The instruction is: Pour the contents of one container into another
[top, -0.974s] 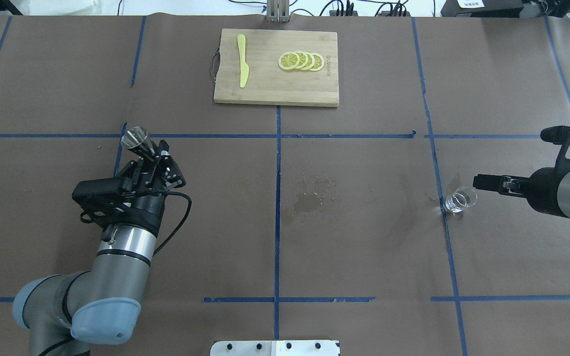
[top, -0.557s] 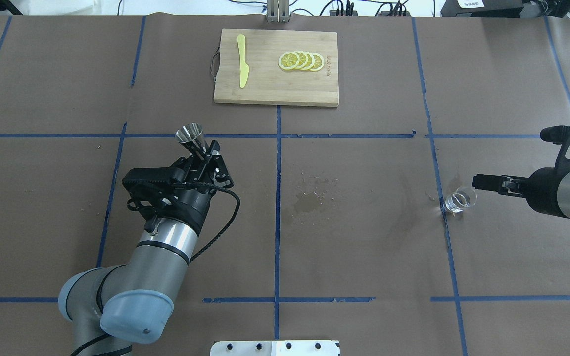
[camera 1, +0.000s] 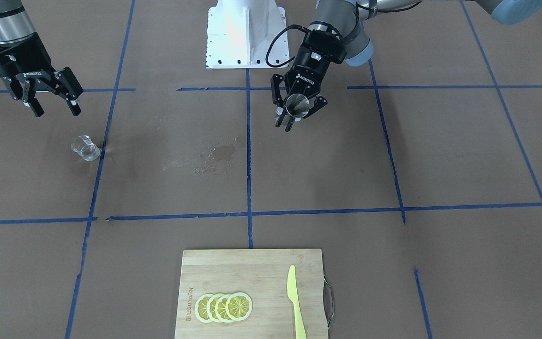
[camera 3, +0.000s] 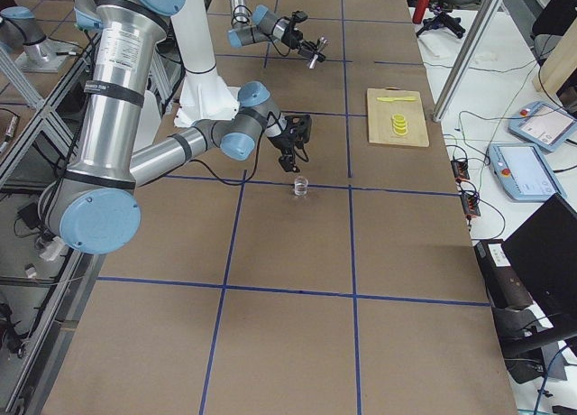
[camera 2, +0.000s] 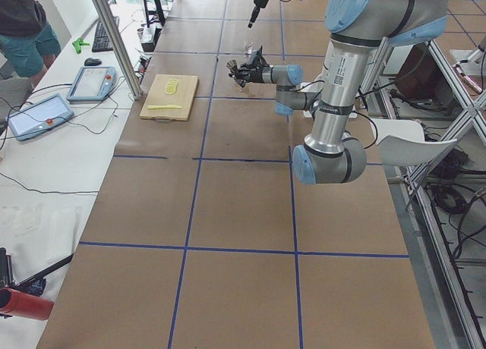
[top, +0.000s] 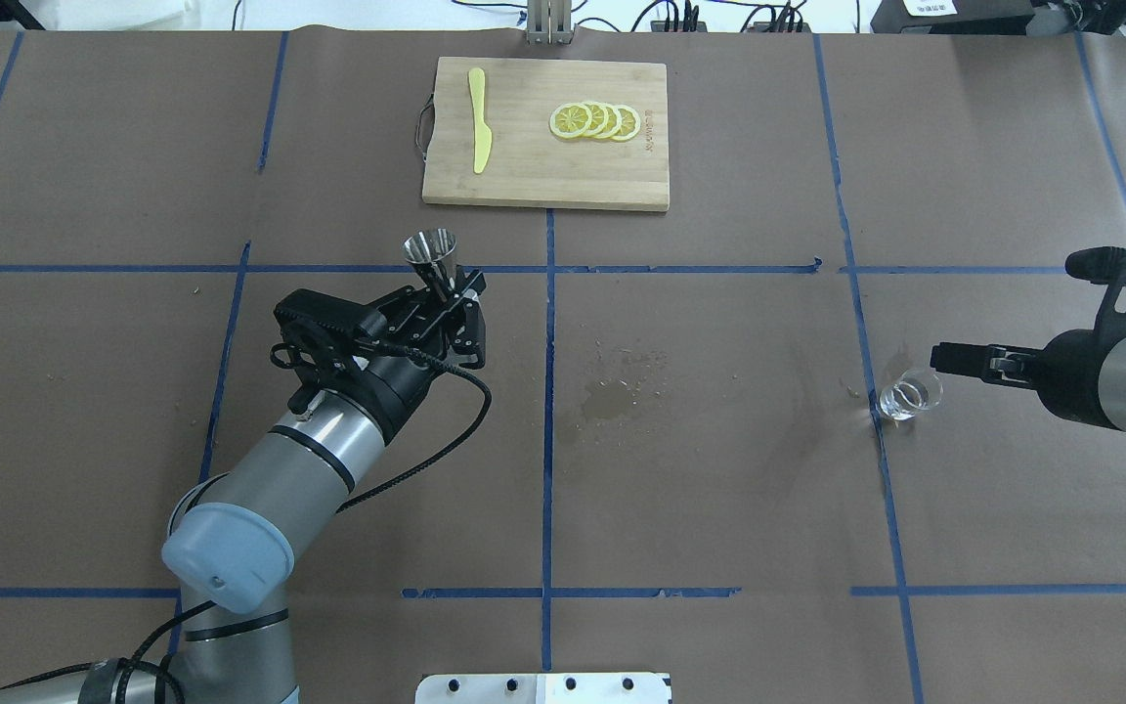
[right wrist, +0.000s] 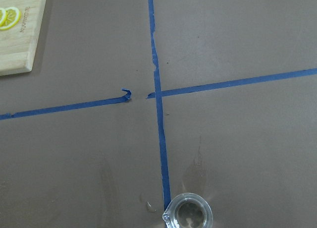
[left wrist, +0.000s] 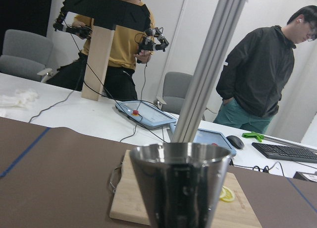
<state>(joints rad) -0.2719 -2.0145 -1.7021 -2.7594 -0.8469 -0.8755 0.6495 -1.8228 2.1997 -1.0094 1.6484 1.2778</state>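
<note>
Both jaws of the left gripper (top: 453, 289) are being pressed against the steel jigger (top: 430, 254) just below its upper cone, and the jigger is being held clear of the table (top: 719, 508), its open mouth showing as a round rim in the left wrist view. In the overhead view, a cutting board (top: 524, 181) is lying at 1 o'clock from that jigger, with a yellow knife (top: 478, 119) and a row of overlapping lemon slices (top: 594, 120) resting on it. A wet patch (top: 610, 393) is spread on the brown table cover at 4 o'clock from the jigger. Far off toward 3 o'clock, the right gripper (camera 1: 57, 112) is being held with its jaws spread wide and nothing between them. The clear glass beaker (top: 911, 394) is standing upright on the table at 7 o'clock from those fingertips in the overhead view, apart from them and touching a blue tape line (top: 890, 508).
</note>
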